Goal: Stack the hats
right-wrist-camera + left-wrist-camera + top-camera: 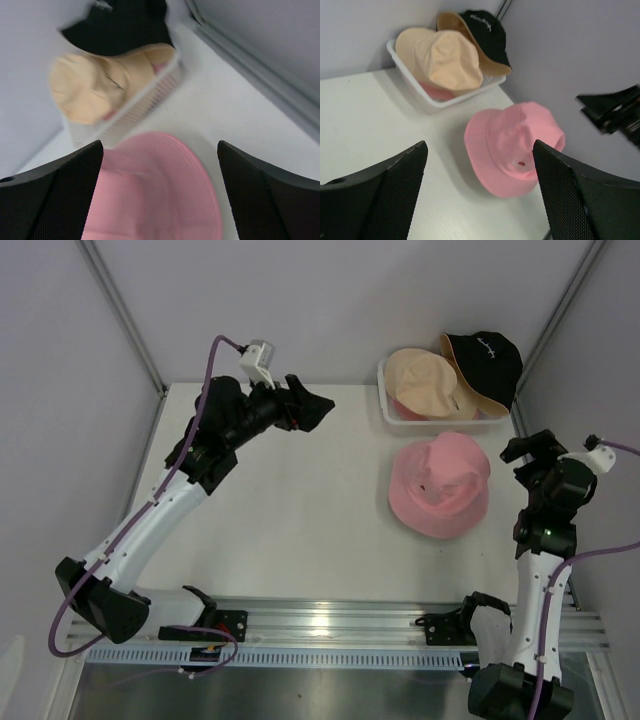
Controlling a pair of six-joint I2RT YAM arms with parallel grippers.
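Right, surface [300,510] carries a white bin [385,405] at its 1 o'clock corner, with beige hat [425,380] and black hat [485,360] piled in it. Loose pink hat [440,485] sits crown up at the bin's 6 o'clock. From above it's just beside right pincer [160,145], at its 9 o'clock. Left pincer [479,145] is well apart, hat at its 4. Both pincers spread wide, empty, touching nothing. Right arm nearer, I'd judge.
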